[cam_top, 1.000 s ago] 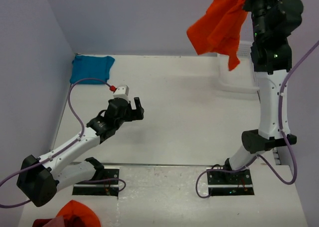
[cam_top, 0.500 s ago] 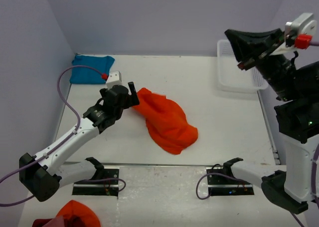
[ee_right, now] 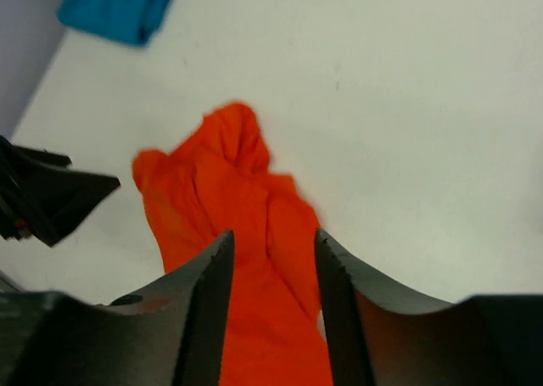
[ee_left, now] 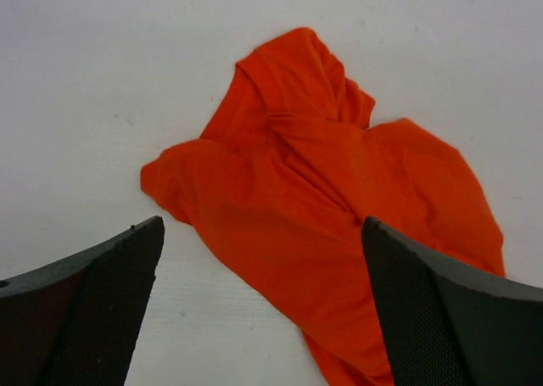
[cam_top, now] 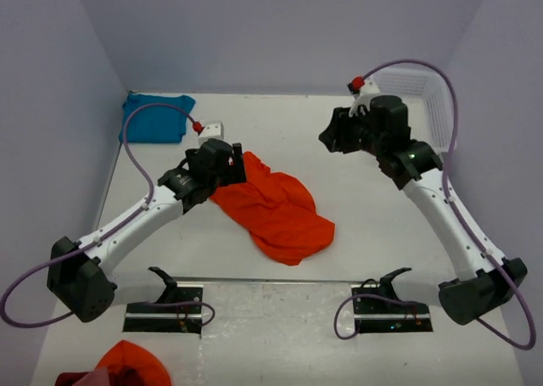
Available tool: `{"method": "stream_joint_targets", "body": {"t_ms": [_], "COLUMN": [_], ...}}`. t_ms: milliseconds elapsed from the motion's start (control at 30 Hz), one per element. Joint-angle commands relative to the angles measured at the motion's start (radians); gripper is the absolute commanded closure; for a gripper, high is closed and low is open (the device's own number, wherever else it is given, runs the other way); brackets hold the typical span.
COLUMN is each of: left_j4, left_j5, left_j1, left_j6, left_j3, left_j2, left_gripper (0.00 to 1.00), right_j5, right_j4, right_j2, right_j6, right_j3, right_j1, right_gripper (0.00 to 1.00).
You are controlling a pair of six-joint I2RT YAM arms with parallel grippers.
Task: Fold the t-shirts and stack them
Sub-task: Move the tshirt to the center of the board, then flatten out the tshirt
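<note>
Left jaws were spread wide, nothing in them, over the upper-left end of the orange t-shirt (cam_top: pixel 276 209). Right jaws were parted a little, also empty, right of centre in the top view, clear of the cloth. The orange t-shirt lay crumpled mid-frame on the bench (cam_top: pixel 373 225). The teal t-shirt (cam_top: pixel 154 120) sat in the upper-left corner, white basket (cam_top: pixel 428 97) upper right.

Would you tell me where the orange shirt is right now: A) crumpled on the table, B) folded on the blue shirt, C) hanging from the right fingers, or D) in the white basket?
A: the orange shirt lies in a crumpled heap on the table.
</note>
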Motion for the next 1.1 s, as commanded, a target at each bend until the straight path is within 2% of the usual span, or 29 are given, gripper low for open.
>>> {"method": "stream_joint_targets", "body": {"t_ms": [0,33,100,367,733,867,1033,1067], "left_j4": [0.061,0.089,0.147,0.136,0.207,0.221,0.262,0.274], "left_j5": [0.114,0.188,0.241,0.171,0.204,0.266,0.346,0.387], "left_j1": [0.029,0.04,0.057,0.075,0.111,0.135,0.149,0.151], "left_j6": [0.042,0.047,0.053,0.098,0.128,0.132,0.13,0.133], "left_j3": [-0.035,-0.04,-0.029,0.135,0.212,0.227,0.224,0.224], "left_j2": [0.105,0.126,0.192,0.43,0.574,0.614,0.637,0.647], "left_gripper": [0.03,0.05,0.05,0.08,0.14,0.15,0.23,0.28], "right_j5": [0.022,0.028,0.064,0.051,0.08,0.085,0.105,0.106], "right_j4": [0.024,0.026,0.021,0.069,0.089,0.096,0.104,0.109], "right_j2": [-0.018,0.0,0.01,-0.106,-0.17,-0.179,-0.179,-0.177], "right_j6": [0.134,0.133,0.141,0.144,0.128,0.128,0.131,0.138], "right_j3": [-0.179,-0.228,-0.276,-0.427,-0.51,-0.523,-0.537,-0.543], "right_j1": [0.049,0.076,0.099,0.121,0.119,0.121,0.121,0.119], "right_gripper": [0.58,0.58,0.57,0.57,0.58,0.58,0.58,0.58]}}
